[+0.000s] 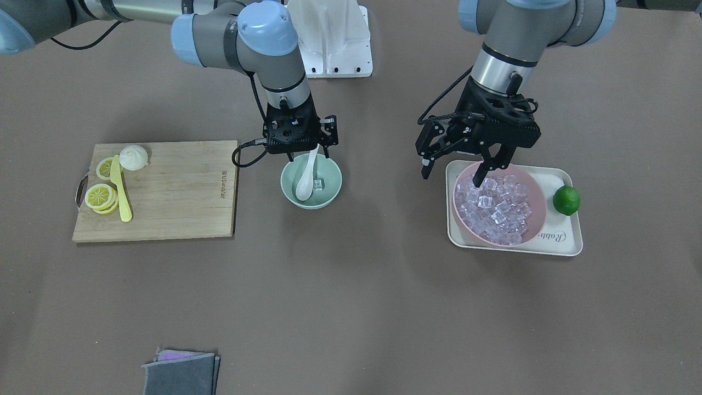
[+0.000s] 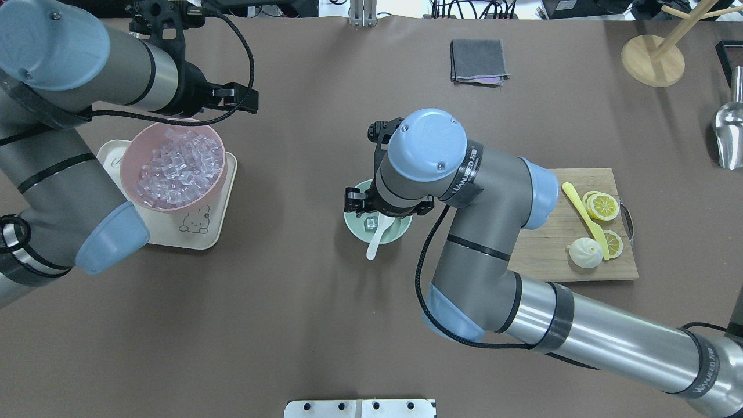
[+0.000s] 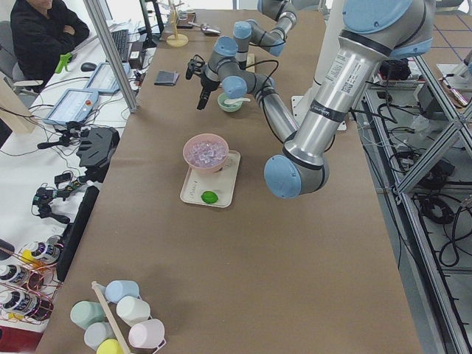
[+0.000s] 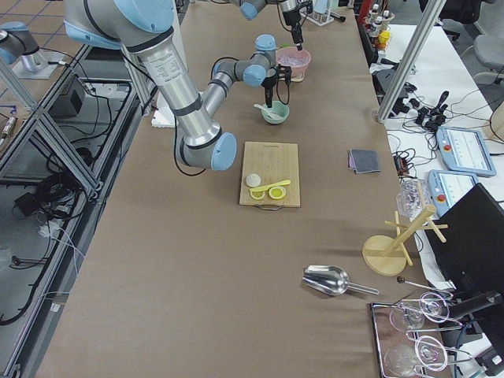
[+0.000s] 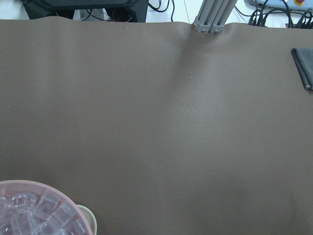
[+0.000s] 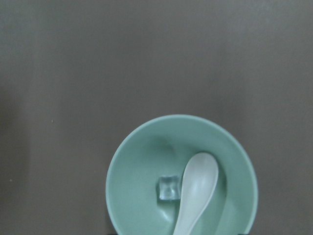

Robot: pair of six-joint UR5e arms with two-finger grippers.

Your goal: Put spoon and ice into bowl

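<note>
Spoon [image 6: 195,191] lies scoop-down in bowl [image 6: 137,156] beside one ice cube [image 6: 168,187]. Right gripper [image 1: 309,157] above appears open and empty (handle leans on rim). Left gripper [image 1: 454,170], spread and empty, hangs beside pink bowl [image 1: 536,193], presumably for ice.

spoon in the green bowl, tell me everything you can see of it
The spoon is white and glossy, ceramic by its look, with a deep oval scoop and a short curved handle. The scoop rests inside the mint-green bowl, and the handle leans out over the rim on the robot's side. One clear ice cube sits close beside the scoop. The right gripper hangs above, jaws apart, not gripping it.
</note>
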